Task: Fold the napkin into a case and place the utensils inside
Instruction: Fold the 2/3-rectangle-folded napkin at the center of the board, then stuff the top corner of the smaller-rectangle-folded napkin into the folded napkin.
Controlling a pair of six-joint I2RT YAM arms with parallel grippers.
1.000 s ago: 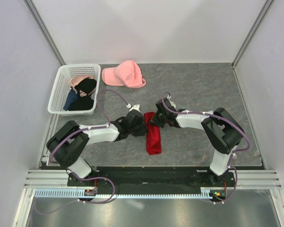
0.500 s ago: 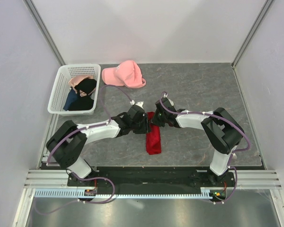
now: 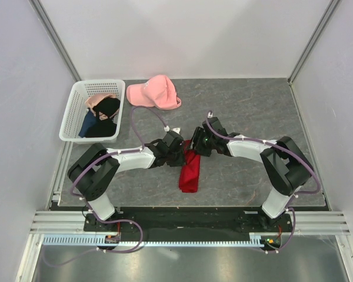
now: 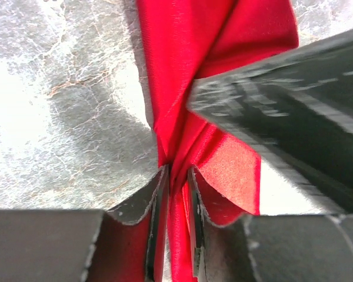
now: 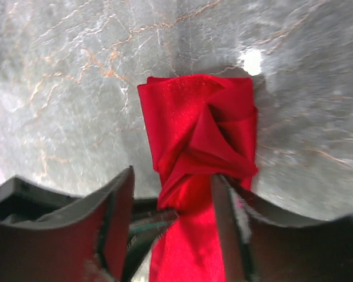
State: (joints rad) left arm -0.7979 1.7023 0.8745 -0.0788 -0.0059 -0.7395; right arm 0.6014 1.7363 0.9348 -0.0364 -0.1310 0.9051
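Grey marbled table [image 3: 247,111], white walls round it. The basket [image 3: 69,120] and pink cap [image 3: 156,94] sit well off beyond the left gripper [image 3: 181,154], not in play. The napkin [image 3: 189,173] is folded down to a narrow layered strip, more or less the case already, and both claws sit at the same end of it, the far one. Left gripper is clamped on the cloth: wrist view shows a red fold pinched between its fingers [image 4: 135,205], the rest fanning out ahead of the tips. Right gripper [image 3: 194,147] has jaws apart, straddling the strip without clamping it (cloth runs between them with a gap on one side; the other pad may be brushing it, hard to tell at that angle). Relation that matters: the strip's long axis leads away from both claws toward the arm bases, tilted slightly. So the free end is well away from either tip, and only the left claw has control of the cloth. The cloth just ahead of the right claw looks bunched, layers twisted rather than flat. I'd judge the fold needs tidying before anything goes in. No utensils visible in any view.
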